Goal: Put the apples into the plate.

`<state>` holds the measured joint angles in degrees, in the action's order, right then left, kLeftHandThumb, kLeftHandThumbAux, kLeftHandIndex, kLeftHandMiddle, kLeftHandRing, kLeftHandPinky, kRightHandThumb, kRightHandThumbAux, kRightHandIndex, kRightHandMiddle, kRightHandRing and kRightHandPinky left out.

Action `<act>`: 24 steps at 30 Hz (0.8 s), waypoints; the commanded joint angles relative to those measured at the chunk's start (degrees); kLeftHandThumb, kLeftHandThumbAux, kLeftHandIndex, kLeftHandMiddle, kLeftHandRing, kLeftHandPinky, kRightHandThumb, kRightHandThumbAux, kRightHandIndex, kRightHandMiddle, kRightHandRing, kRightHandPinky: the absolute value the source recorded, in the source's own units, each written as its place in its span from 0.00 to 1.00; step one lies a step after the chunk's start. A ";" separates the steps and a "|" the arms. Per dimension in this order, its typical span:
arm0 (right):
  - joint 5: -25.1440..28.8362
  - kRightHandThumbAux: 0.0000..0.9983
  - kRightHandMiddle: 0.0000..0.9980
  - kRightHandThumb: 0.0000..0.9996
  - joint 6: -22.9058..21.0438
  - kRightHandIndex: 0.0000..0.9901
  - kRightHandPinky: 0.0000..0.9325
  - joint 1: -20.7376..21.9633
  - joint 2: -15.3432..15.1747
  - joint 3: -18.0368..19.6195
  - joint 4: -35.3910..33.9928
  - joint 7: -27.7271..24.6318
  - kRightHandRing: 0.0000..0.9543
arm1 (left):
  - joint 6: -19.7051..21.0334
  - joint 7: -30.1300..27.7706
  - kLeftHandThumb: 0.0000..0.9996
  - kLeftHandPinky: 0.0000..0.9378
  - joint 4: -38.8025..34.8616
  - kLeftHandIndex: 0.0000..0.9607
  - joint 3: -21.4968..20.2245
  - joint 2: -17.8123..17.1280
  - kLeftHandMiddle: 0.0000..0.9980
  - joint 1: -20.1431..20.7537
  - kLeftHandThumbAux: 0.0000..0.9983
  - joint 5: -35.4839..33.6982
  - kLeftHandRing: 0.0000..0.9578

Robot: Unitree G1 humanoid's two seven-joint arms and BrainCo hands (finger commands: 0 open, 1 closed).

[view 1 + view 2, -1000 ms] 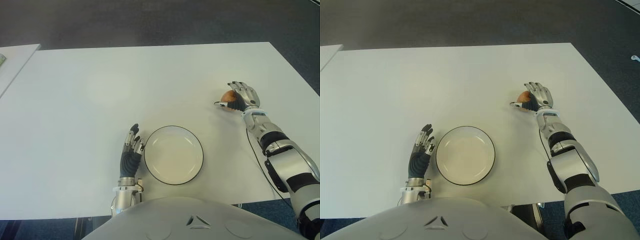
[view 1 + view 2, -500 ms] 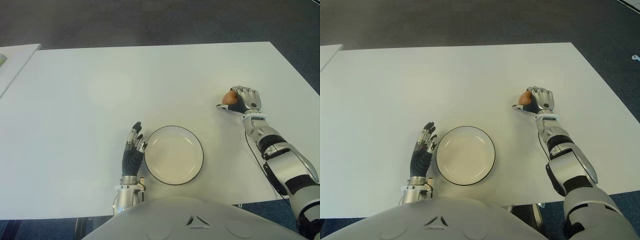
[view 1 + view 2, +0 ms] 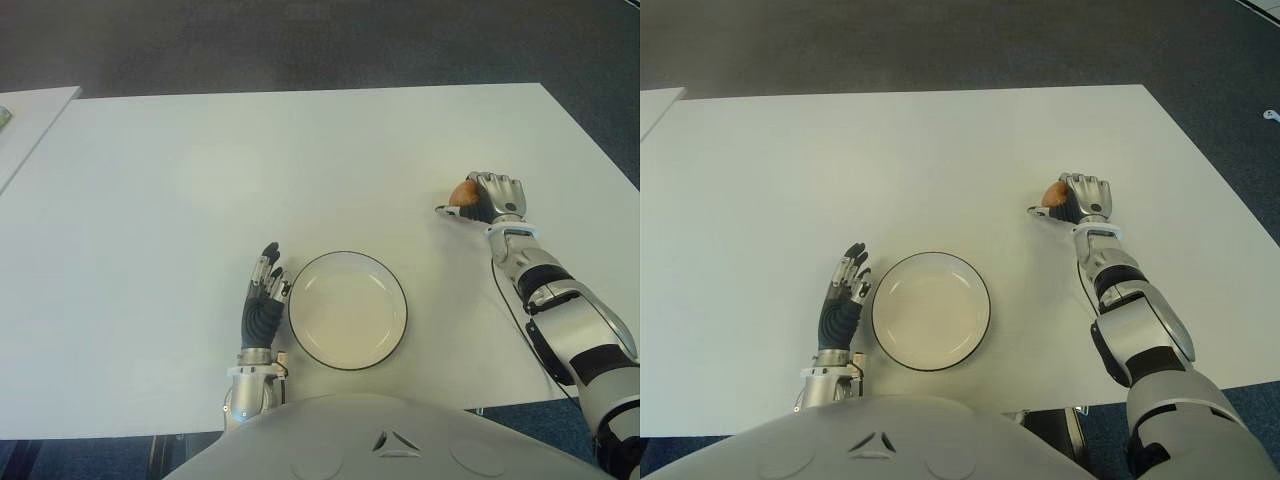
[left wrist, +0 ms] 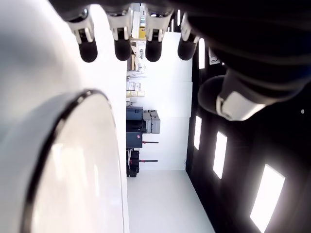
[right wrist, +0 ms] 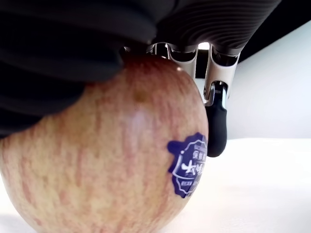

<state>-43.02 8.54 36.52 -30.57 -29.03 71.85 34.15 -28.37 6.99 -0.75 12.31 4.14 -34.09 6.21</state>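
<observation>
While the right hand [image 3: 488, 197] is curling its fingers [image 5: 216, 119] around the apple [image 5: 104, 155] out toward the right side of the white table [image 3: 200, 170], the plate [image 3: 347, 309] is sitting bare near the robot's body, well apart from the fruit. From where I am standing, the apple is looking reddish and streaked, with a small blue sticker [image 5: 188, 164] facing the wrist camera, and it is pressing up against the palm with fingers wrapping over its far side. Whether it is lifting clear of the tabletop yet, I cannot tell; it is showing very close to the surface.

What matters for the coming move is direction: the plate is lying to the left of the loaded hand and nearer to the robot, so the arm will probably be drawing in and across toward the torso. The right hand is the one carrying, even though the left hand [image 3: 264, 300] is showing just beside the plate's left rim, fingers relaxed and straight, holding nothing.

I am seeing only this one apple on the table. The main risk, I would judge, is the round fruit rolling once it is being released onto the shallow plate.
</observation>
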 commanded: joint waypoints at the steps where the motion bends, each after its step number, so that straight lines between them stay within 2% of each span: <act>1: -0.41 0.66 0.48 0.95 -1.20 0.44 0.39 -3.93 0.28 -1.20 2.59 -3.03 0.51 | 0.28 0.98 0.02 0.00 1.99 0.01 -0.61 0.19 0.00 0.44 0.48 1.14 0.00; 7: -0.01 0.66 0.50 0.95 -0.60 0.43 0.41 -4.37 0.06 -1.01 2.47 -2.23 0.50 | -1.04 1.68 0.02 0.01 3.65 0.00 -0.91 0.29 0.01 1.48 0.48 2.10 0.00; 10: 0.24 0.66 0.47 0.95 -0.25 0.45 0.44 -4.55 -0.07 -0.87 2.37 -2.05 0.53 | -0.95 1.94 0.02 0.01 3.51 0.00 -0.82 0.48 0.01 1.31 0.48 2.44 0.00; 12: 0.36 0.66 0.47 0.95 -0.08 0.43 0.42 -4.58 -0.19 -0.81 2.32 -2.06 0.52 | -0.75 2.08 0.02 0.02 3.49 0.00 -0.77 0.64 0.01 1.26 0.48 2.56 0.00; 16: 0.44 0.66 0.47 0.95 -0.08 0.41 0.46 -4.57 -0.38 -0.79 2.31 -2.09 0.52 | -0.50 1.95 0.02 0.03 3.64 0.00 -0.51 0.90 0.01 1.33 0.48 2.36 0.00; 20: 0.36 0.65 0.45 0.96 -0.20 0.46 0.65 -4.48 -0.81 -0.81 2.33 -1.91 0.58 | -1.55 2.17 0.04 0.01 4.49 0.00 0.48 1.94 0.00 1.97 0.48 2.61 0.00; 24: 0.50 0.66 0.46 0.95 0.24 0.43 0.72 -3.75 -1.99 -0.52 2.40 -2.11 0.58 | -2.08 1.64 0.04 0.01 4.00 0.00 0.63 1.69 0.00 1.19 0.48 1.93 0.00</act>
<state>-42.49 9.19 36.25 -31.09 -29.13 71.78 34.35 -30.17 8.61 2.80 12.63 5.38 -32.44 8.38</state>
